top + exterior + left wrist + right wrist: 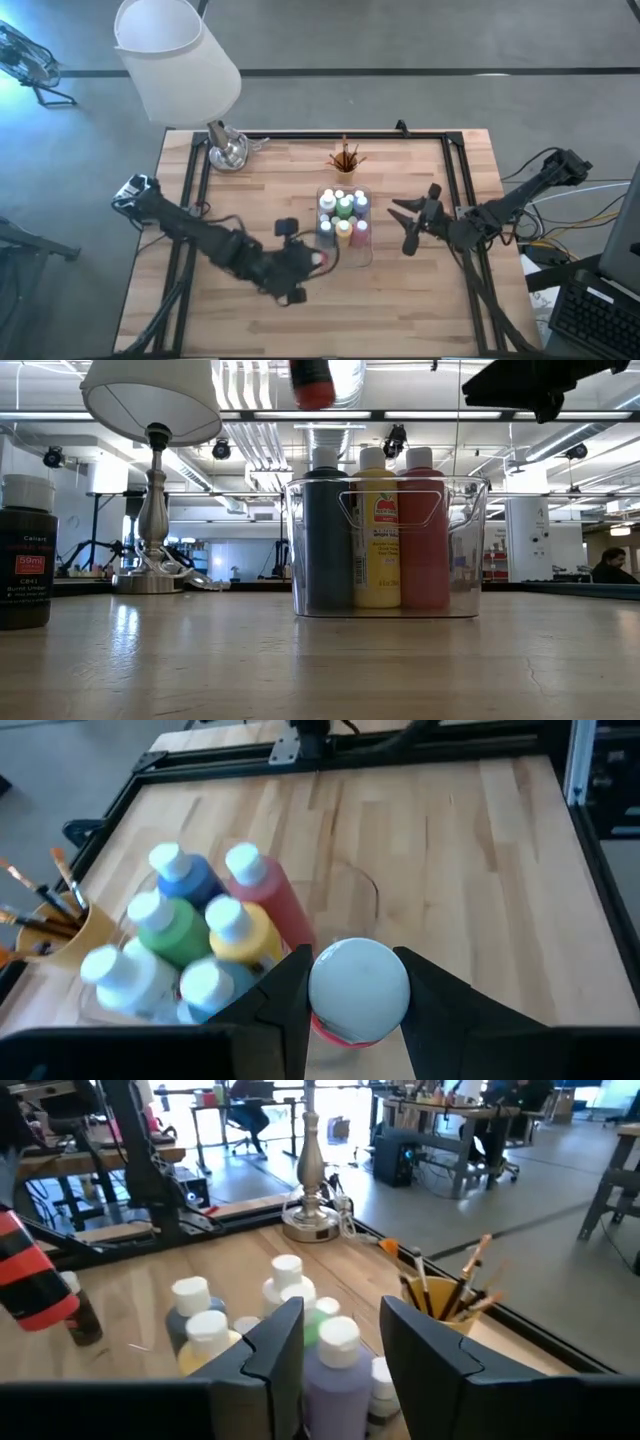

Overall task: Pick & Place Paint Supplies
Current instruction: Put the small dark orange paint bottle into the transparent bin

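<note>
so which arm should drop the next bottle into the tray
Left. Its tool already grips a red bottle with a white cap, raised right beside the clear tray of bottles. The right tool is open and empty on the tray's other side.

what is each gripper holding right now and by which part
The left gripper holds a red paint bottle by its white cap end. The right gripper is open, holding nothing.

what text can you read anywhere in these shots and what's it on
"59ml" on the red label of the dark brown paint bottle at the low view's left edge.
The lines beneath it on that label are too blurred to read.
The yellow paint bottle in the clear tray has a red logo and small print, both too small to read.
No other text is readable.
</note>
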Robot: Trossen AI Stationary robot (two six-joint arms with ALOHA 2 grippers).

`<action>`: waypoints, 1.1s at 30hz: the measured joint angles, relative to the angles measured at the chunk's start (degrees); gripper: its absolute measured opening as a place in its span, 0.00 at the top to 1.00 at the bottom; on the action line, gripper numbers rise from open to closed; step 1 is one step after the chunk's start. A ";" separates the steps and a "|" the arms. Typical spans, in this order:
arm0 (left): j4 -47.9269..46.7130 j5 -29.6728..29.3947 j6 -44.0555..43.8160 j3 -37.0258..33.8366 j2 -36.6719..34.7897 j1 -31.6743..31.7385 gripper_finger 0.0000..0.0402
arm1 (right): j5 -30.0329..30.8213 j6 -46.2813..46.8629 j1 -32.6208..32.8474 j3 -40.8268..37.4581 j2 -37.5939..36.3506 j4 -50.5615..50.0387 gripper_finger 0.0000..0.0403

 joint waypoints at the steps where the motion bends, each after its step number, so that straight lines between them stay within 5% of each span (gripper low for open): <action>1: 1.39 1.01 0.96 -0.40 0.00 1.04 0.69 | 0.01 0.31 0.00 -0.30 -0.80 -0.73 0.67; 11: 8.79 8.99 2.04 -7.07 -0.01 8.54 0.69 | -0.02 1.77 -0.02 -5.55 -6.61 -1.16 0.60; 21: 17.49 10.99 1.75 -15.77 -0.04 11.52 0.69 | -0.06 2.54 -0.02 -7.09 -7.21 -0.79 0.56; 33: 28.63 15.32 1.22 -25.09 -0.04 14.07 0.69 | -0.24 2.55 -0.02 -7.09 -7.17 -0.72 0.62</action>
